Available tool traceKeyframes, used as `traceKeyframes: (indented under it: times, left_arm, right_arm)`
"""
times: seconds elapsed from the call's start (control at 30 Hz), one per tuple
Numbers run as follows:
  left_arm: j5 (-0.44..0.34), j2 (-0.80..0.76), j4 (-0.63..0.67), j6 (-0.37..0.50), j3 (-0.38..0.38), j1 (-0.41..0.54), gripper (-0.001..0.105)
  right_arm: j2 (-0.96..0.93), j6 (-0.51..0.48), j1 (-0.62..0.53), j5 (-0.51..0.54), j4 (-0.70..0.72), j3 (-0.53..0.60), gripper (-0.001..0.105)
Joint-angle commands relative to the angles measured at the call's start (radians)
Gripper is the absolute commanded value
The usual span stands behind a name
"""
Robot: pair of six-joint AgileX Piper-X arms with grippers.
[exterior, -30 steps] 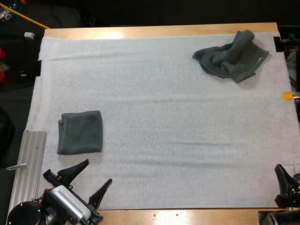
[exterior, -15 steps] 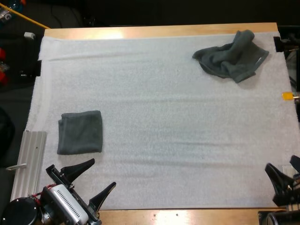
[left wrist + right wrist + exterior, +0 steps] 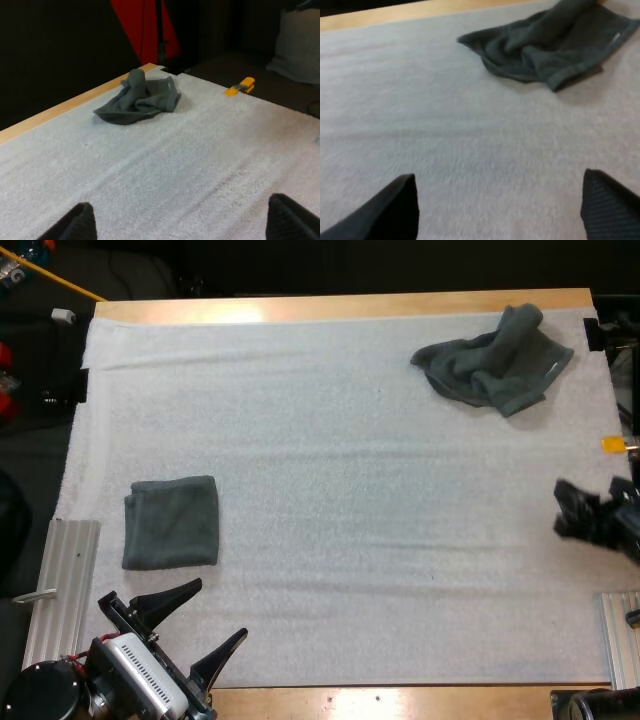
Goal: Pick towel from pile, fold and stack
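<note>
The left gripper [image 3: 215, 610] and right gripper [image 3: 562, 508] are hovering, fingers apart; the white fabric mat [image 3: 350, 490] is carrying a crumpled grey-green towel [image 3: 492, 368] and a folded grey-green towel [image 3: 171, 522].

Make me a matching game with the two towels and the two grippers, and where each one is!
Things:
A. crumpled towel
B. folded towel
C. left gripper
D. right gripper

Places:
1. open, at the right edge of the mat
2. lying flat near the mat's left edge
3. bunched up by the mat's far right corner
4. open, at the mat's near left corner

Pairs: A-3, B-2, C-4, D-1.
</note>
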Motion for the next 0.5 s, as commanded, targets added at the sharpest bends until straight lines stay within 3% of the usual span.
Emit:
traceKeyframes:
  times: [0.0, 0.47]
  left_arm:
    - [0.007, 0.003, -0.012, -0.013, -0.007, -0.004, 0.066]
    - [0.007, 0.003, 0.020, -0.033, -0.007, -0.004, 0.066]
  right_arm:
    - [0.030, 0.028, 0.001, 0.030, -0.039, -0.007, 0.066]
    - [0.470, 0.368, 0.001, 0.093, -0.362, -0.007, 0.066]
